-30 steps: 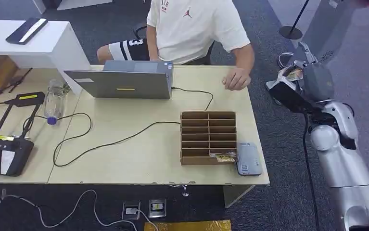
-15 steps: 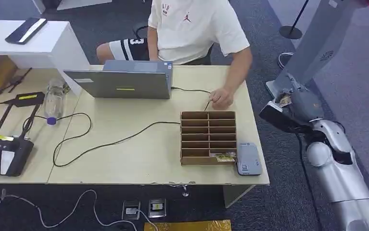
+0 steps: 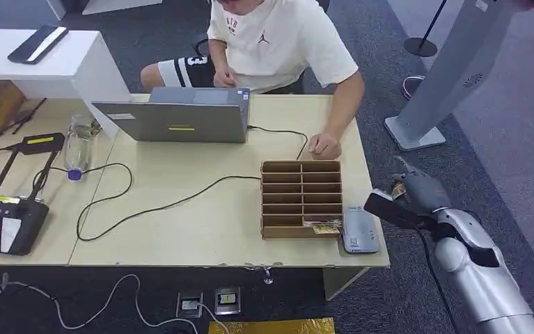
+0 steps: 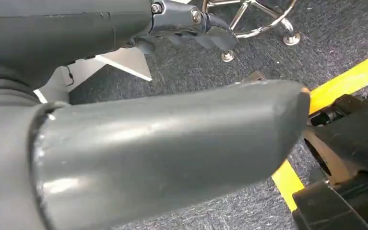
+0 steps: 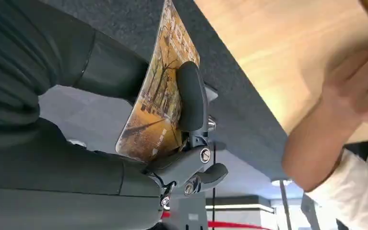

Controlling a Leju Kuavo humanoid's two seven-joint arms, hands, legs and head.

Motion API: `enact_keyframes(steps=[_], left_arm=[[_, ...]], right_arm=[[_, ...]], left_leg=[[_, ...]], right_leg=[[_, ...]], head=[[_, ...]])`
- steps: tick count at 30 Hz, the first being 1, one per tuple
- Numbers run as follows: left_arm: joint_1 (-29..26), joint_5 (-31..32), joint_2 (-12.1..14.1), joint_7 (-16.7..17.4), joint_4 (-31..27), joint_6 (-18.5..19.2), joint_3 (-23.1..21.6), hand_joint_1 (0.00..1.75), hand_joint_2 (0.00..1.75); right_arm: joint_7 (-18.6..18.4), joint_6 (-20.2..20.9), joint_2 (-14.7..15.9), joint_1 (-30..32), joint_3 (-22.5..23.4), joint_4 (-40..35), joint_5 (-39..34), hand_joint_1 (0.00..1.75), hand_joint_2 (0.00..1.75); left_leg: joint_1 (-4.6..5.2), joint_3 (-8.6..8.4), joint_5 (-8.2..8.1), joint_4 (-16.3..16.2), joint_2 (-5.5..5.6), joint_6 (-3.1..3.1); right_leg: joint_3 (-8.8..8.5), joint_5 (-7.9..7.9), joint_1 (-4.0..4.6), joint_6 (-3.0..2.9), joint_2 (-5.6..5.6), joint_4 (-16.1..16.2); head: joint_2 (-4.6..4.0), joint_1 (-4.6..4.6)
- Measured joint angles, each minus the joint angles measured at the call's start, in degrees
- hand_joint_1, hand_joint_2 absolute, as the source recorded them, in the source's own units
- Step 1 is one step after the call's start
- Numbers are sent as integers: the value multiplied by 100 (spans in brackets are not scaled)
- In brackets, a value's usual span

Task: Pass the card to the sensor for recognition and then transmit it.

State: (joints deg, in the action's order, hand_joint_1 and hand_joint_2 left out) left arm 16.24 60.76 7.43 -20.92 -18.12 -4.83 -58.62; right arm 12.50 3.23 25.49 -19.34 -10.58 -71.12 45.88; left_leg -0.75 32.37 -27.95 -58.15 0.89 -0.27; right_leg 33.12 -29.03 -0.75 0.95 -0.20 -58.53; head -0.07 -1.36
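Note:
My right hand (image 3: 415, 194) hangs off the table's right edge, level with the grey card sensor (image 3: 359, 230) and a little to its right. It pinches a card with an autumn-tree picture (image 5: 160, 103) between the thumb and a dark finger (image 5: 190, 96); in the head view the card (image 3: 398, 189) peeks out at the hand's left side. The sensor lies flat beside a cardboard organizer (image 3: 301, 198). A second card (image 3: 323, 226) lies at the organizer's front row. My left hand (image 4: 172, 143) hangs over the carpet, holding nothing.
A person sits behind the table (image 3: 201, 236), one hand (image 3: 324, 146) resting just behind the organizer. A laptop (image 3: 173, 120), cables, a bottle (image 3: 78, 146) and black devices (image 3: 6, 219) occupy the left and back. A grey kiosk stand (image 3: 445, 76) rises on the right.
My right arm has dropped and come nearer with the card, from beside the table's far right corner down to beside the sensor. The person's hand moved to the organizer's back edge.

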Motion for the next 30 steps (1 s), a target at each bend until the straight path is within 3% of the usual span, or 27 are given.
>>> enact_keyframes(steps=[30], left_arm=[[20, 227, 9, 0, 0, 37, 7, 0, 0]], right_arm=[[-232, 142, -9, 492, -324, -44, -219, 175, 175]], left_leg=[[0, -2, 0, 0, -3, 0]], right_leg=[[0, 0, 0, 0, 4, 0]], head=[[0, 0]])
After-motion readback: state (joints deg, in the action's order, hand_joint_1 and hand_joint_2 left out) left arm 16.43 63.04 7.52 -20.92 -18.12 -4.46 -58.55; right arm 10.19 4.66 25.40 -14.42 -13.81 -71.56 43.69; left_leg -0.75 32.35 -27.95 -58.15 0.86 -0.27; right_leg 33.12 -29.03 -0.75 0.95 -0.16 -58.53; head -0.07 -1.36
